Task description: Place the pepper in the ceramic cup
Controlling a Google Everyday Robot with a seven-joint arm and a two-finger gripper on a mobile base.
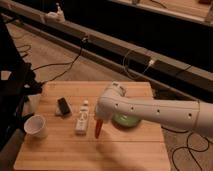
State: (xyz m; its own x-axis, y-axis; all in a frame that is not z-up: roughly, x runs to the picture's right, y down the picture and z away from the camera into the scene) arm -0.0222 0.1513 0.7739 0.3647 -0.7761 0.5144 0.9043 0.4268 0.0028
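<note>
My white arm reaches in from the right over the wooden table (125, 150). My gripper (100, 121) points down at the arm's end and is shut on the pepper (98, 129), a slender orange-red chilli that hangs tip-down just above the table's middle. The ceramic cup (36, 126), small, white and upright, stands near the table's left edge, well to the left of the gripper. Its pale inside shows nothing in it.
A white bottle-like object (82, 119) lies just left of the pepper, between it and the cup. A black block (63, 106) lies farther left and back. A green bowl (126, 121) is partly hidden behind the arm. Cables run over the floor behind.
</note>
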